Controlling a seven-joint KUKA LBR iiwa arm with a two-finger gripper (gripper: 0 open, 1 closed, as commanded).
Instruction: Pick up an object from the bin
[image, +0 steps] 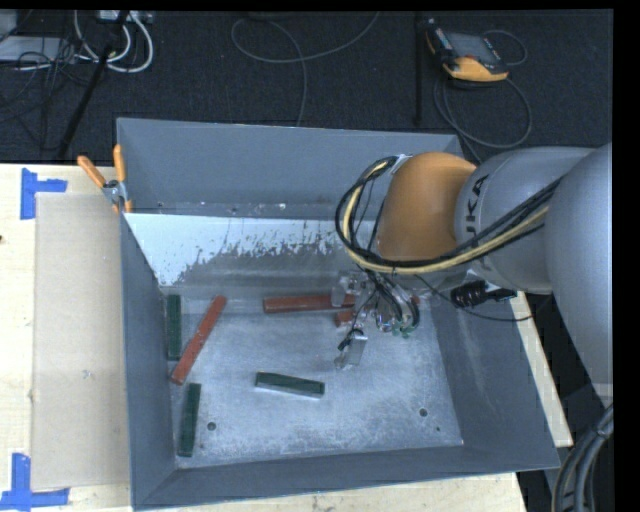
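In the bin, places were taken from the gripper. Farthest to its left, a left green bar was seen lying along the left wall, its long axis running up and down the view. Just beside that, a slanted red bar was seen leaning from lower left to upper right. Below those two, well apart from the gripper, a low green bar was seen lying nearly upright in the view. Nearer, just below and left of the gripper, a middle green bar was found flat on the floor, its long axis almost level and its right end close to the gripper yet apart from it. Just above and left, a level red bar was seen, its long axis also level and its right end reaching towards the wrist. The gripper itself was seen low over bare floor between these two bars, with nothing held in it; whether it was spread or pressed together could not be told. The middle green bar was judged the likelier target, calling for a short shift down and left.
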